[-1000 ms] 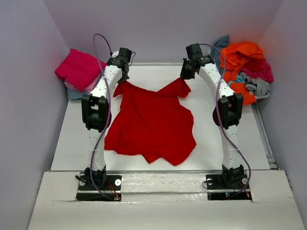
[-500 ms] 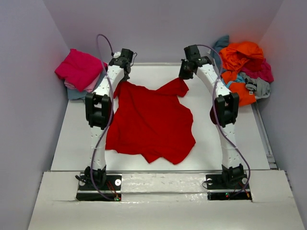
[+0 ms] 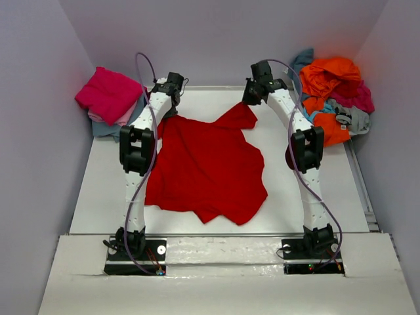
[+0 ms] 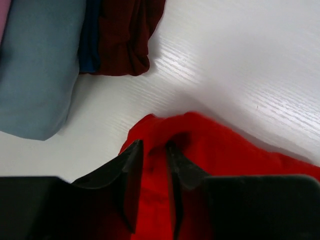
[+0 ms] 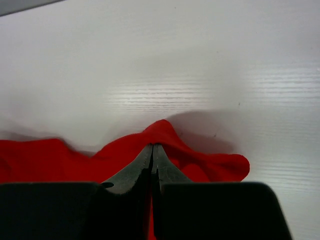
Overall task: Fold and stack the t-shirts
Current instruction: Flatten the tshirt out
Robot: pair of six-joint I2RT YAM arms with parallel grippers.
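A bright red t-shirt (image 3: 207, 164) lies spread and rumpled on the white table (image 3: 98, 177). My left gripper (image 3: 168, 107) is at its far left corner. In the left wrist view the left gripper (image 4: 152, 145) has its fingers slightly apart, with the red cloth (image 4: 225, 145) lying loose between them. My right gripper (image 3: 252, 100) is at the shirt's far right corner. In the right wrist view the right gripper (image 5: 152, 146) is pinched shut on a raised fold of the red shirt (image 5: 45, 155).
A folded stack with a magenta shirt (image 3: 108, 92) on top sits at the far left; its grey-blue (image 4: 35, 65) and maroon (image 4: 125, 35) layers lie close to the left gripper. A loose pile with an orange shirt (image 3: 331, 75) sits at the far right.
Both grippers moved slightly toward each other. The shirt's far edge looks much the same. The left corner now rests on the table.
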